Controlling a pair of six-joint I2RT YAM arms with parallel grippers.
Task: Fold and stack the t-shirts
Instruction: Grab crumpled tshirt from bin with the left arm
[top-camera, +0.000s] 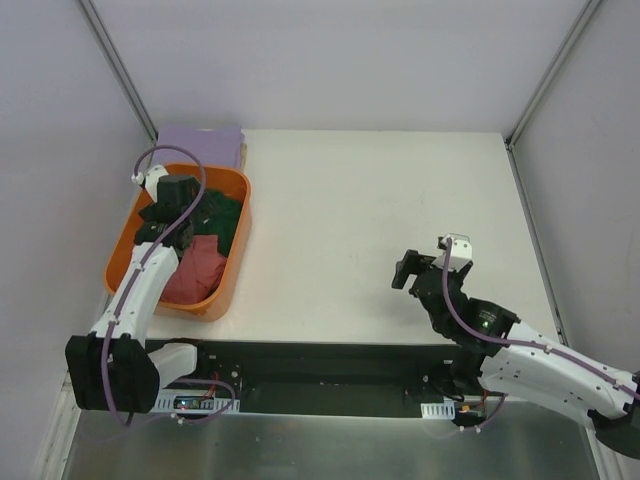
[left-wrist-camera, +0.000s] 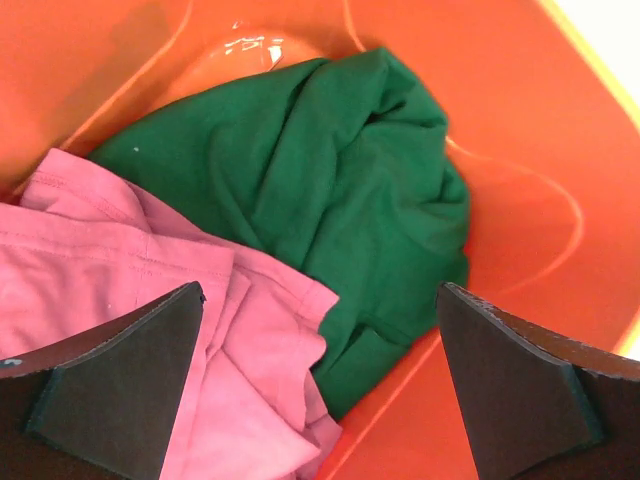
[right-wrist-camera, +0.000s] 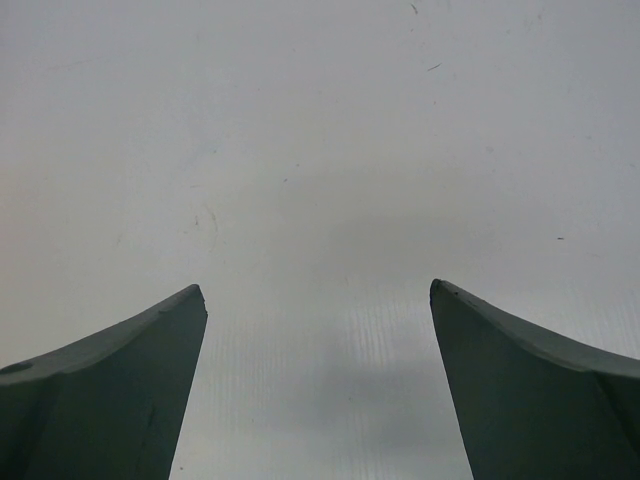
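**Left arm over basket, first pick pending**

Noted left gripper (left-wrist-camera: 320, 290) above the basket (left-wrist-camera: 520, 110), fingers spread wide, nothing held — likely poised to pull out a shirt. Found green shirt (left-wrist-camera: 330, 170) bunched inside the basket at its far end. Found pink shirt (left-wrist-camera: 130, 260) crumpled beside and partly over it, toward the near end. Both soft matte cotton in deep loose folds, with hem stitching visible on the pink. Glossy orange plastic for the basket, rounded corners, glare on its wall. Saw lavender shirt (top-camera: 200, 140) lying flat just beyond the basket's far end; looks folded, probably the stack base. Logged right gripper (right-wrist-camera: 315, 290) well to the right of the basket, over bare white table (top-camera: 380, 200), equally wide open and empty — judged to be kept clear.
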